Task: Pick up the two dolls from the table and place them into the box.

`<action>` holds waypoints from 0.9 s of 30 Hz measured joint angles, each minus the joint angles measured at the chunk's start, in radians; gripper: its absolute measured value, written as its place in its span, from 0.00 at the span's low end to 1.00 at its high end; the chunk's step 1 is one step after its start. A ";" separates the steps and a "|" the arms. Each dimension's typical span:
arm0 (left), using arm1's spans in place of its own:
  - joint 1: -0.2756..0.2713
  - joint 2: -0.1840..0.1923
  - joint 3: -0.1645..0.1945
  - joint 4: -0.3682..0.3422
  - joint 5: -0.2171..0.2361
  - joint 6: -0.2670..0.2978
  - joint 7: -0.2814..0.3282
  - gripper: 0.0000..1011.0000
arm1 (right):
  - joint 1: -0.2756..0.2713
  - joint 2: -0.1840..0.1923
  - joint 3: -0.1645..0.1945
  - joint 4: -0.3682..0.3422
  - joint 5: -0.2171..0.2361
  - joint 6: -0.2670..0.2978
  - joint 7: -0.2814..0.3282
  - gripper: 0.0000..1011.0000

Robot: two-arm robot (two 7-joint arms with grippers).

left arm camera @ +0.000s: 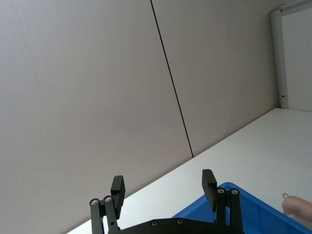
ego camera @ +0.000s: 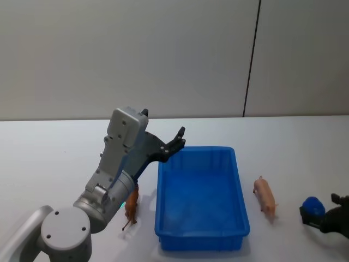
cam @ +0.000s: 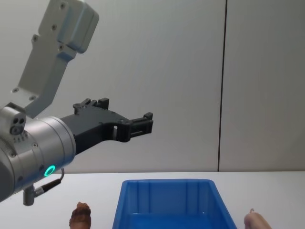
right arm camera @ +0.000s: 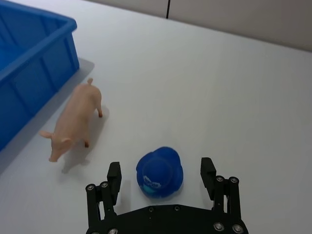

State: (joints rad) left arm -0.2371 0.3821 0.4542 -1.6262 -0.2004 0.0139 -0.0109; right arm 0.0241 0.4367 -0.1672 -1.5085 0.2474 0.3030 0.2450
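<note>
Left gripper [ego camera: 179,139] wide open, empty, above the blue box's [ego camera: 202,239] far left corner, right gripper [right arm camera: 161,166] open at a small blue toy [right arm camera: 159,174] (gaps both sides), brown doll [ego camera: 131,204] left of box, pink doll [ego camera: 265,197] right, on table [ego camera: 54,158].

No legible text, numbers or brand marks. One candidate only: small blue rounded object [right arm camera: 159,171] on the bench [right arm camera: 234,87], near the pink pig doll [right arm camera: 74,121], carries a pale patch on its side. Marks on the patch too small to read.
</note>
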 joint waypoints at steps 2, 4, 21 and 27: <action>0.000 0.000 0.000 0.000 0.000 0.000 0.000 0.99 | 0.005 -0.003 -0.002 0.014 0.000 0.006 0.005 0.99; 0.000 0.000 0.000 0.000 0.000 0.000 0.000 0.99 | 0.008 -0.005 -0.004 0.023 0.000 0.009 0.008 0.99; 0.000 0.000 0.000 0.000 0.000 0.000 0.000 0.99 | 0.030 -0.027 -0.016 0.082 0.017 0.012 0.022 0.62; 0.000 0.000 0.000 0.000 0.000 0.000 0.000 0.99 | 0.030 -0.030 -0.017 0.084 0.016 -0.011 0.017 0.49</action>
State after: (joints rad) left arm -0.2371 0.3821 0.4542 -1.6262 -0.2004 0.0139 -0.0109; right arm 0.0538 0.4068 -0.1843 -1.4247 0.2637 0.2917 0.2620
